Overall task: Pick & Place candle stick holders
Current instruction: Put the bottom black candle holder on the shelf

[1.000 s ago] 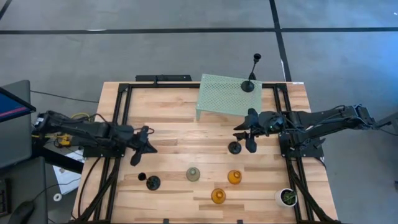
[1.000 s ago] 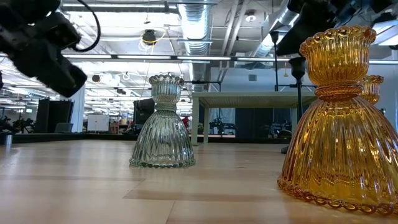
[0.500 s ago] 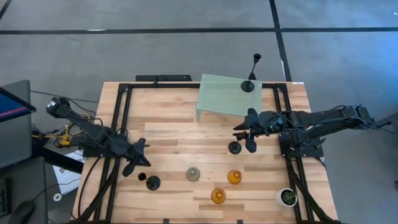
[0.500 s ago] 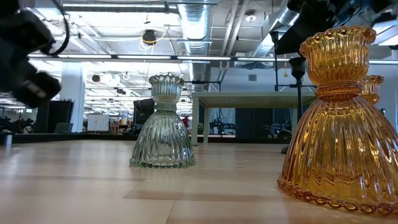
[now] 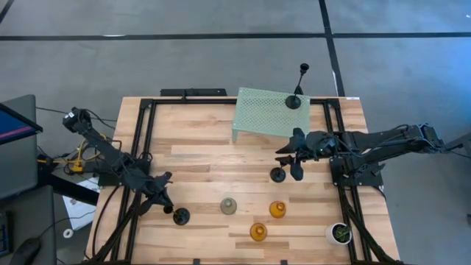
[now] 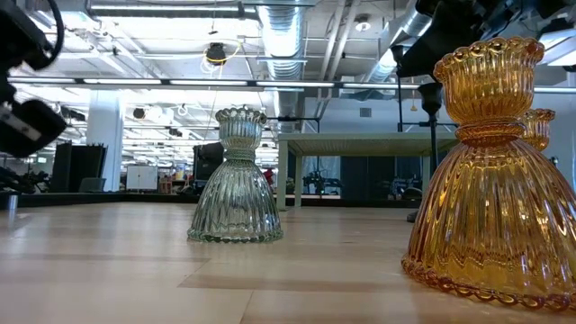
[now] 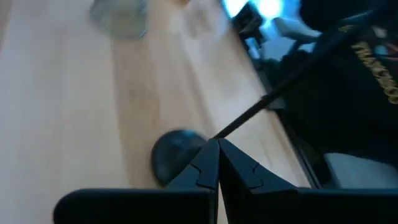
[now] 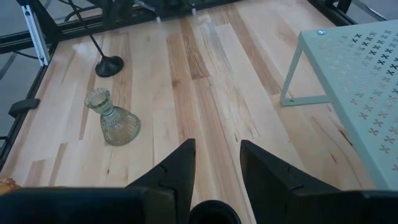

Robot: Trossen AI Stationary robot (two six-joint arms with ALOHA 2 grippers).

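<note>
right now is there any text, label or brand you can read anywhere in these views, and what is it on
Gold lettering on a dark surface in the left wrist view: blurred and cut by the picture's edge, perhaps part of a brand, but not readable.
The green perforated shelf carries only a cross-shaped hole pattern, no words.
The candle stick holders bear no labels.
Signs in the room behind the table in the low view: too small to read.

A pale butcher-block table (image 5: 199, 154) with a black frame filled the middle of the high view. On it stood a perforated green riser shelf (image 5: 261, 112) at upper centre, a black candle holder (image 5: 180, 216) at lower left, another (image 5: 277, 174) right of centre, a grey-green holder (image 5: 229, 206), two amber holders (image 5: 277, 210) (image 5: 258, 232) and a small potted plant (image 5: 340, 233) at lower right.
</note>
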